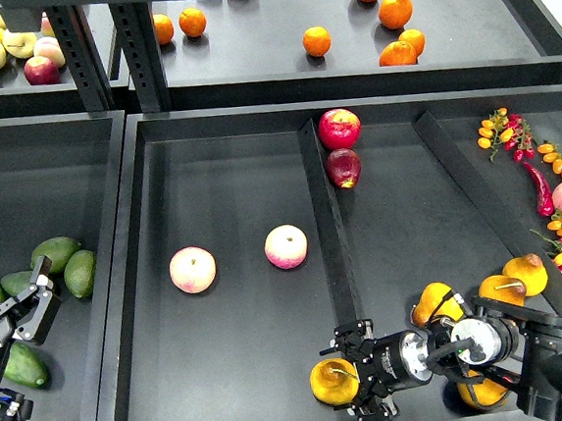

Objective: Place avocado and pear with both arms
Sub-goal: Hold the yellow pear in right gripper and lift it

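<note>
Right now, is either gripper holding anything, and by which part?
The right gripper is closed on the pear, gripping its sides. The left gripper is open, holding nothing, beside the avocado.

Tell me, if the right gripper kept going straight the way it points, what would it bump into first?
The right gripper points leftward, and the pear sits right at its fingers, so it meets that at once. Beyond lies bare tray floor.

Two peaches (193,269) (286,246) in the middle bin. Two red apples (339,128) (343,168) beyond the divider. Seven oranges (316,41) on the back shelf — one half cut off at the top edge. Five pears (334,381) at lower right. Seven avocados (80,273) at left, some partly hidden — count uncertain. Two grippers: left (33,303), right (361,389).
</note>
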